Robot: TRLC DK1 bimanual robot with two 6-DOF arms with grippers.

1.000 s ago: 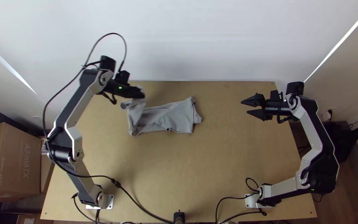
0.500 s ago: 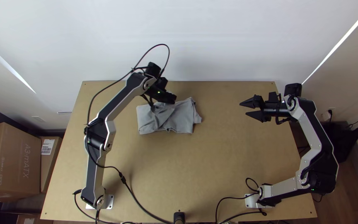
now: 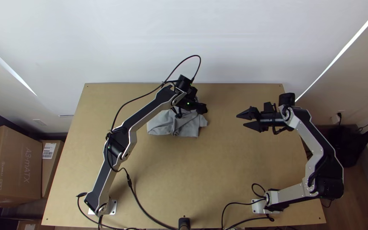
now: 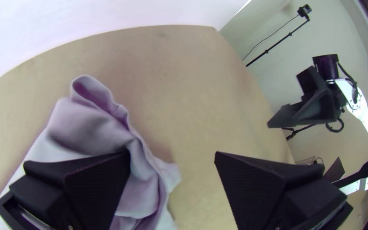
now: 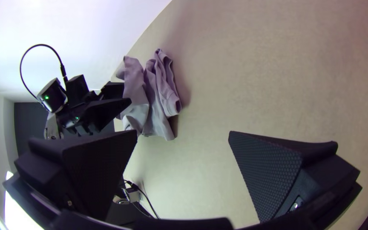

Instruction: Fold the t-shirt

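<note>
The grey t-shirt [image 3: 184, 127] lies bunched towards the far side of the desk [image 3: 222, 170], left of the middle, partly doubled over itself, with creases across it and a raised, looped bit of edge. From where I stand it looks light and limp, a thin soft knit—nothing to break, but nothing that keeps its shape either. I'd expect it to slump or drag into fresh wrinkles if it were pulled by one layer.

The loose corner [image 3: 203, 124] on the side facing the right arm seems a good place to take hold, getting every layer between the fingers, ideally with a matching pinch farther along that same edge. A grab in the middle would probably just make a lump.

Right over the cloth is the left gripper [image 4: 172, 154], its fingers spread, one above the fabric and the other out past its edge. Across the desk, well apart from the shirt, the right gripper [image 5: 183, 132] has its fingers wide apart too, nothing between them.
</note>
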